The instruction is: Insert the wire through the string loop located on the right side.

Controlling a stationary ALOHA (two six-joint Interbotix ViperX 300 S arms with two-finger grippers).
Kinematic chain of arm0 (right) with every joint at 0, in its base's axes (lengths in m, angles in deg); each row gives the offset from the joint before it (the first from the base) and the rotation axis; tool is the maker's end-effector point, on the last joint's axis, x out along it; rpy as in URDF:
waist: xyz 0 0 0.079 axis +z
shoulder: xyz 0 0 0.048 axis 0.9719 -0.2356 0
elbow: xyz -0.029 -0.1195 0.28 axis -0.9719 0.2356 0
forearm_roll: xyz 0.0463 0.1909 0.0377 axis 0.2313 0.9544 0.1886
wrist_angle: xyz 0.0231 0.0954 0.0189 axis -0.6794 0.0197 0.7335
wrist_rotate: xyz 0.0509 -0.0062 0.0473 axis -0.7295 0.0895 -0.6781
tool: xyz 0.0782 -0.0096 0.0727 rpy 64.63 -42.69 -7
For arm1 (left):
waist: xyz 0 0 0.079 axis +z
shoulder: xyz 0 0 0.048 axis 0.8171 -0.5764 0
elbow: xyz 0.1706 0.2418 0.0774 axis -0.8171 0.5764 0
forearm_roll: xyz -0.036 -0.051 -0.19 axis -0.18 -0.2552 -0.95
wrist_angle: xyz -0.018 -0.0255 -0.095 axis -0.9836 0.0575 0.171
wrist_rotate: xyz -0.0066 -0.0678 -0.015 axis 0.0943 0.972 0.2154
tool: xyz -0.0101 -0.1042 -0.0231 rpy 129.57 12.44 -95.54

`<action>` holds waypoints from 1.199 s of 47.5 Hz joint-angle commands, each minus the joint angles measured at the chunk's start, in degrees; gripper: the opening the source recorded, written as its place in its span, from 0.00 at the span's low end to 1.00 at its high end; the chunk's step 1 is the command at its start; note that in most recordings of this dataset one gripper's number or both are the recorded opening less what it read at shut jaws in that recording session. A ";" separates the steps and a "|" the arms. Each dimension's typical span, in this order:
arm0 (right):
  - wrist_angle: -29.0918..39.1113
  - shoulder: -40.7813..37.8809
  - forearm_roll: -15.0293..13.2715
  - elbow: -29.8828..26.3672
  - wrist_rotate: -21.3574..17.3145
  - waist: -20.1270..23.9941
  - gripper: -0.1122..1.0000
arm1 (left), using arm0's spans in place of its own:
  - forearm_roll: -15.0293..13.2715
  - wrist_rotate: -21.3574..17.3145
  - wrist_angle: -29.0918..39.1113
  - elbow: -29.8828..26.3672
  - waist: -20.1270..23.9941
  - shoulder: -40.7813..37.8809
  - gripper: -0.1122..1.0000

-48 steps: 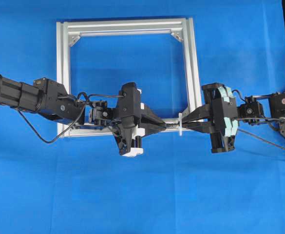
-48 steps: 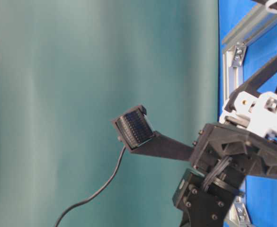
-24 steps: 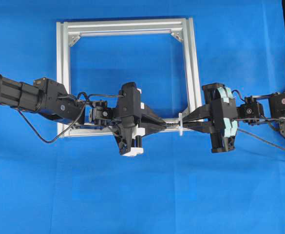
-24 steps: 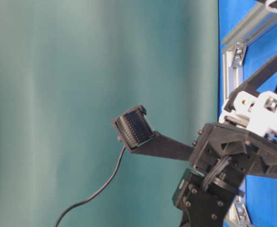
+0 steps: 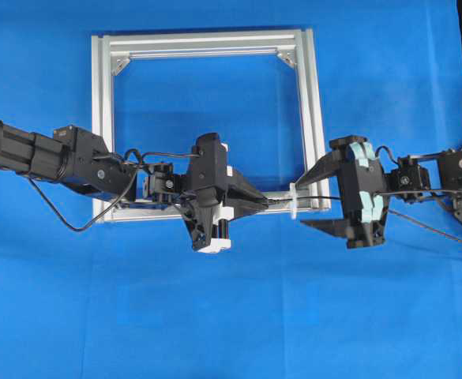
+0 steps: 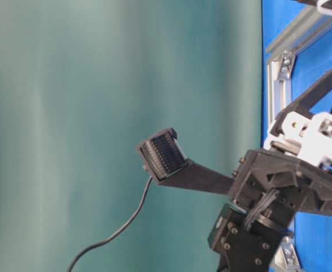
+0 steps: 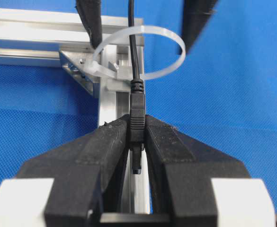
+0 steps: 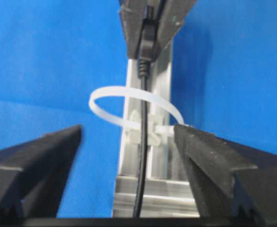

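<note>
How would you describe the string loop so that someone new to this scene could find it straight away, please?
Start at the square aluminium frame on the blue table and go to its lower right corner. There, between the left gripper and the right gripper, stands the string loop, a thin white ring. Unlike the silver corner brackets beside it, it has the wire running through it.

One black gripper finger (image 6: 164,154) with a ribbed pad juts out to the left of its dark gripper body (image 6: 293,184) against a teal-green backdrop (image 6: 97,113). A thin black cable (image 6: 117,232) trails down from just under the pad. Behind the body lie the blue tabletop (image 6: 324,73) and an aluminium frame (image 6: 279,68).
</note>
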 commanded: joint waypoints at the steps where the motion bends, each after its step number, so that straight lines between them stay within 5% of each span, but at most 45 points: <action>1: 0.09 1.32 0.09 -0.53 -0.09 -0.26 0.81 | 0.09 0.00 -0.44 -0.44 0.18 1.49 0.17; 7: 0.18 1.41 0.18 -0.44 -0.09 -0.26 0.71 | 0.09 0.00 -0.44 -0.26 0.18 1.49 0.17; 17: 0.18 1.41 0.18 -0.53 -0.18 -0.26 0.71 | 0.09 -0.09 -0.62 3.43 0.18 4.31 0.17; 41: 0.18 1.58 0.18 -0.53 -0.18 -0.18 0.71 | 0.09 0.88 -7.12 27.86 -1.14 24.08 0.17; 57: -0.09 1.58 0.09 -0.70 -0.18 -0.26 0.71 | 0.00 1.76 -5.62 38.14 -1.58 33.05 0.17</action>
